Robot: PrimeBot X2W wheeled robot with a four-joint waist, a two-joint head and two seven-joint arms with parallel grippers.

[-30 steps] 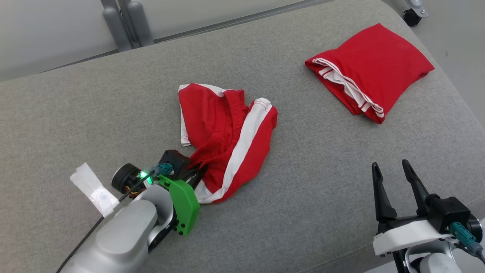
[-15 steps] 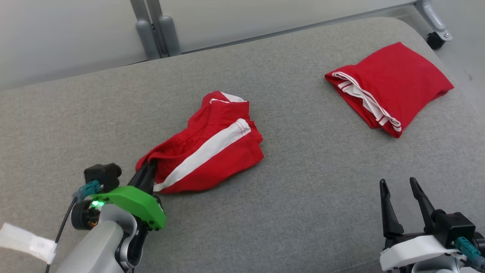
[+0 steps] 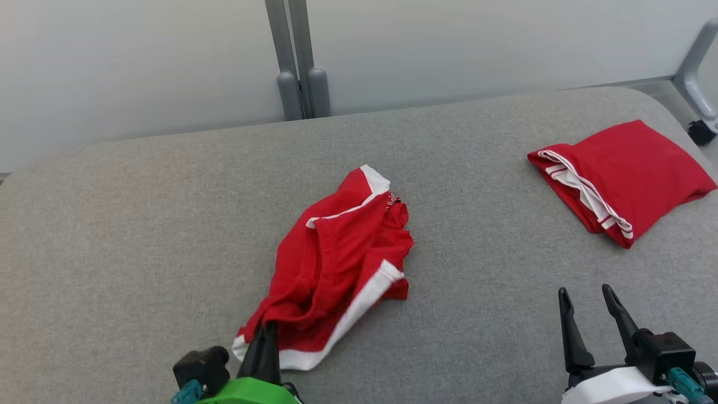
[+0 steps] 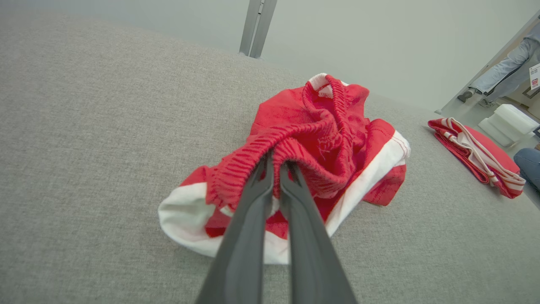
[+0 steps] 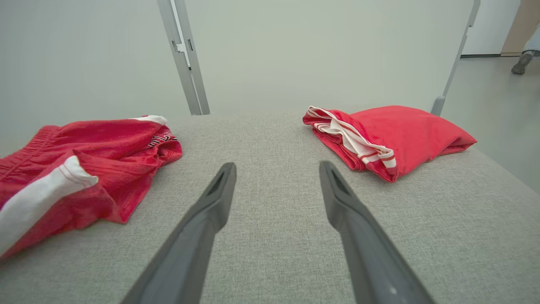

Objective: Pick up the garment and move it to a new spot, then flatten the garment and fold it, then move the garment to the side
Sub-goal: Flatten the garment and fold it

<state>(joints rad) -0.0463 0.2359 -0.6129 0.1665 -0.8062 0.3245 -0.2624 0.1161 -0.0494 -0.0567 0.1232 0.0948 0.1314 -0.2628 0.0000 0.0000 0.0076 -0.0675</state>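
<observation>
Grey cushion [image 3: 140,224] bears red shorts [image 3: 336,264], pinched tight in the left pincer [image 4: 277,165].

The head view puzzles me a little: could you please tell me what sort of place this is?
Probably an indoor robot lab or test room rather than a home: a grey fabric-covered work surface, a plain pale partition with metal posts, and a castor under a frame leg at the far right.

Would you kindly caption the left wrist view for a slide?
The left tool pinches the waistband of the red shorts on the grey cushion, a folded red garment beyond.
</observation>
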